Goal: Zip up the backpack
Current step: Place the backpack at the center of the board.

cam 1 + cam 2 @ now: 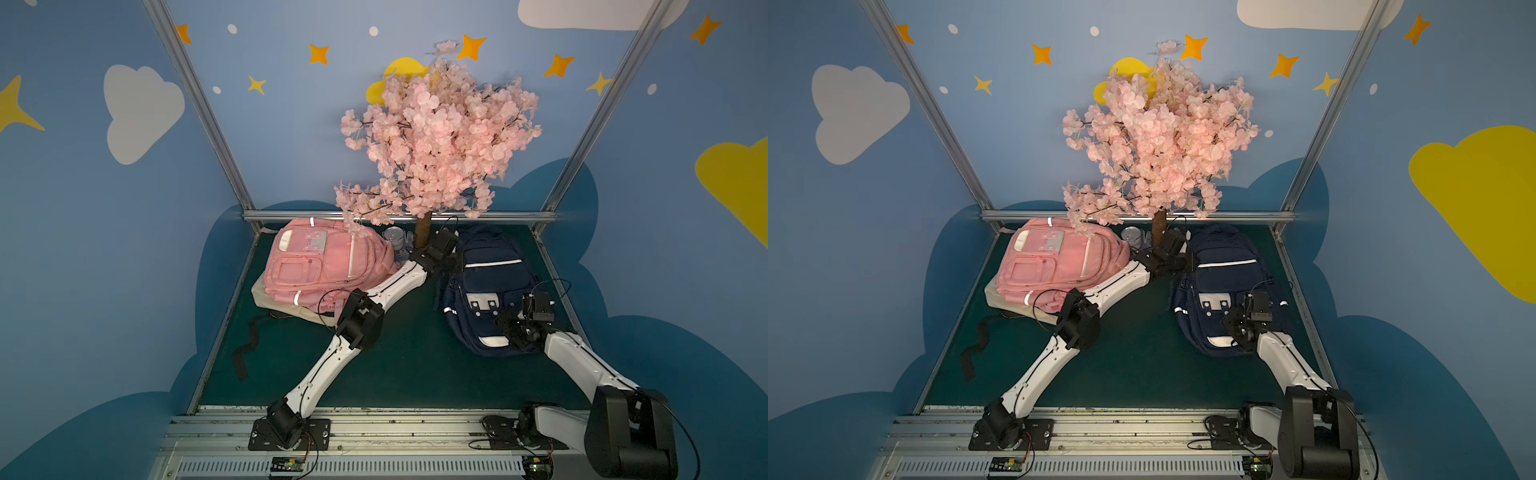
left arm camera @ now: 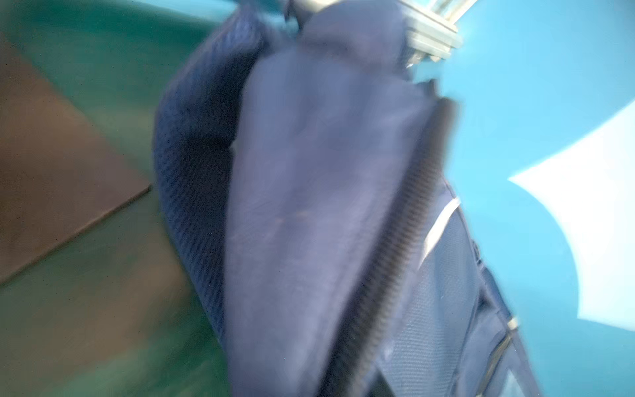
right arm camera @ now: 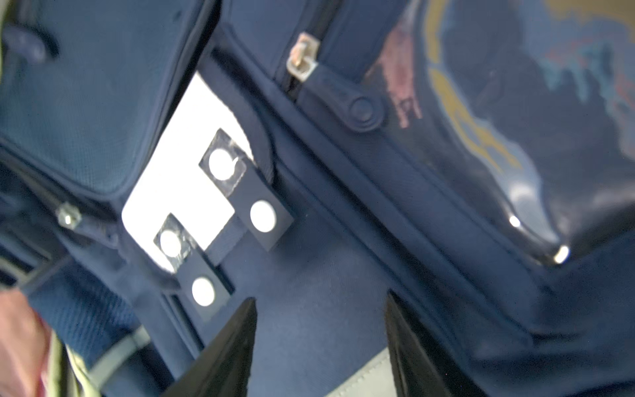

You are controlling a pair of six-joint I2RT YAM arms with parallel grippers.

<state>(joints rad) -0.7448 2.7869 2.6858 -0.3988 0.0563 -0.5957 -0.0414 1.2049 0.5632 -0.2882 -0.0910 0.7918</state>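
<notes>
You had right gripper [image 3: 321, 299] open above navy backpack [image 1: 490, 282] front; zipper pull [image 3: 302, 56] lay ahead of it, nearer this arm. Left gripper [image 1: 454, 257] at bag's far corner: jaws unreadable.

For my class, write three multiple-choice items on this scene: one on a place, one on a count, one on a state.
1. Where does the blossom tree stand?
A. At the back, between the backpacks.
B. By the front rail.
C. On top of a backpack.

2. How many backpacks lie on the table?
A. One.
B. Two.
C. Three.

3. How does the right gripper stand?
A. Shut on a zip pull.
B. Shut on a strap.
C. Open, over fabric.

Key:
1 A: its trunk rises between the pink backpack and the navy backpack.
2 B: only those two show in both top views.
3 C: the right wrist view shows its fingers apart, with navy fabric and part of a pale strip between them.
</notes>
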